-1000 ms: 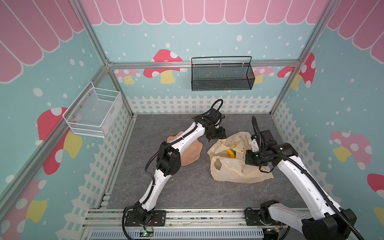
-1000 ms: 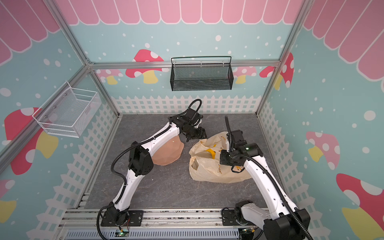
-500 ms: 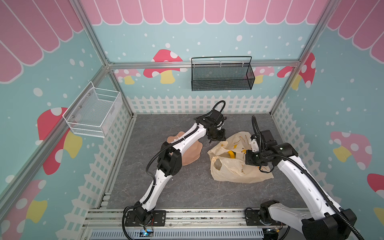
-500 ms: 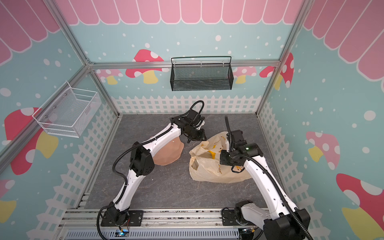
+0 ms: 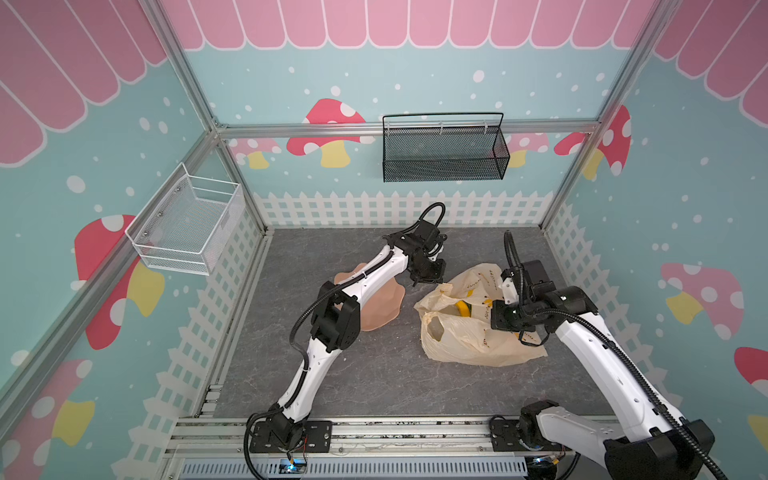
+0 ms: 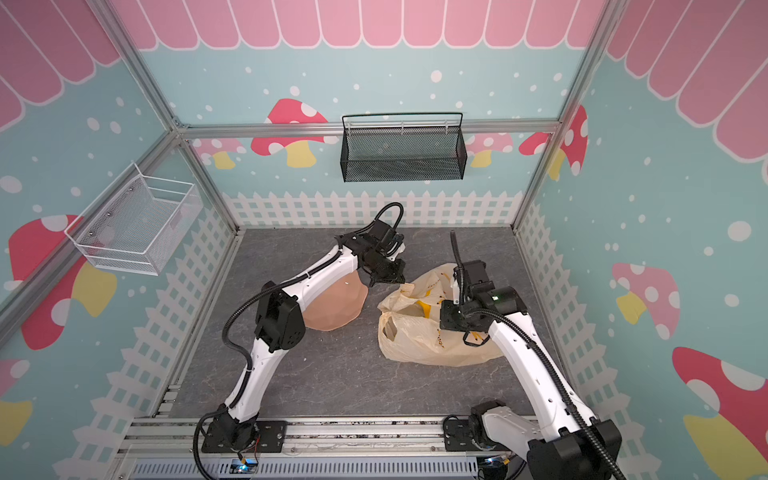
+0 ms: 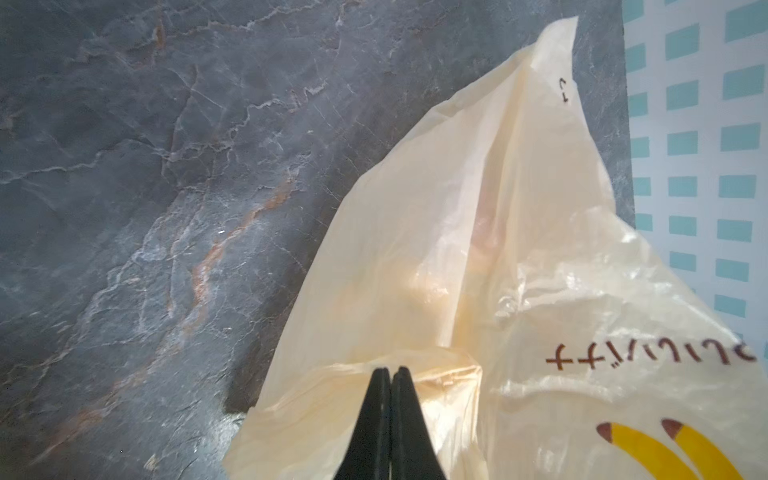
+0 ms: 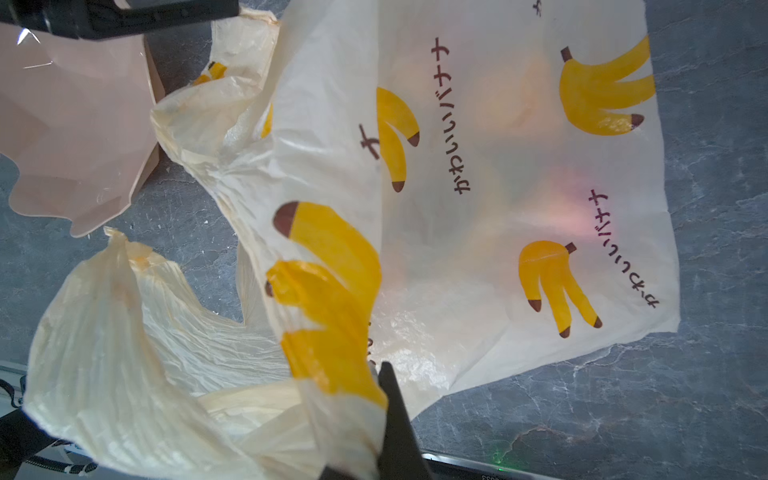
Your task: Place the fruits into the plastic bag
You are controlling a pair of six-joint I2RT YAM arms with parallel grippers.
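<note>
**Status.** The visible part of the dish [image 5: 384, 305], at left, is bare, and no fruits lie loose on the table [image 5: 374, 374]. Faint orange and pink shapes show through the film in the right wrist view. These are judged to be the fruits [image 8: 507, 108] inside the plastic bag [image 5: 469, 345], so loading appears complete.

**Left gripper** [image 7: 390, 370]: jaws closed, tips meeting on a fold of the bag's rim on its dish side.

**Bag position:** just right of the dish, between both grippers.

**Right gripper** [image 8: 380, 368]: closed on the opposite rim, with film draped over its finger.
</note>
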